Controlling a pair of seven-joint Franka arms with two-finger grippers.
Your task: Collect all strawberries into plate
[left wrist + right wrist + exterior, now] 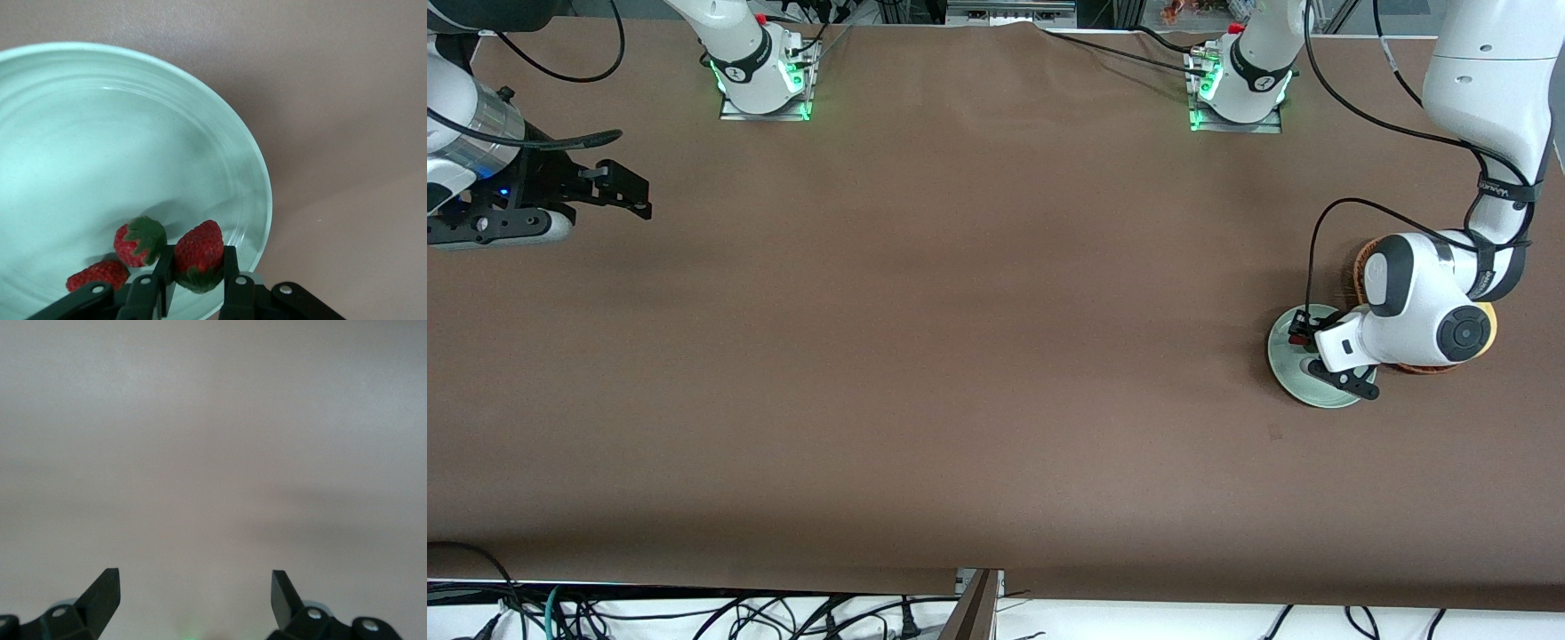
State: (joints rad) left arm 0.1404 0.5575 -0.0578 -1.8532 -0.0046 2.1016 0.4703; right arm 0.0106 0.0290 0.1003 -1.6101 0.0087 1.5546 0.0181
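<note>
two strawberries (123, 257) already lie in the plate (100, 133), which sits on the table (960, 356) near the edge at the left arm's end. the left gripper (199, 270) hangs over the plate, its jaws clamped on the third strawberry (199, 250); only its release seems left. the right gripper (195, 590) waits over the right arm's end of the table, jaws apart.

Legible markings: none confirmed.
A strap on the left arm (1505, 191) carries small white lettering, too small to read; no other text, labels or numbers visible.
</note>
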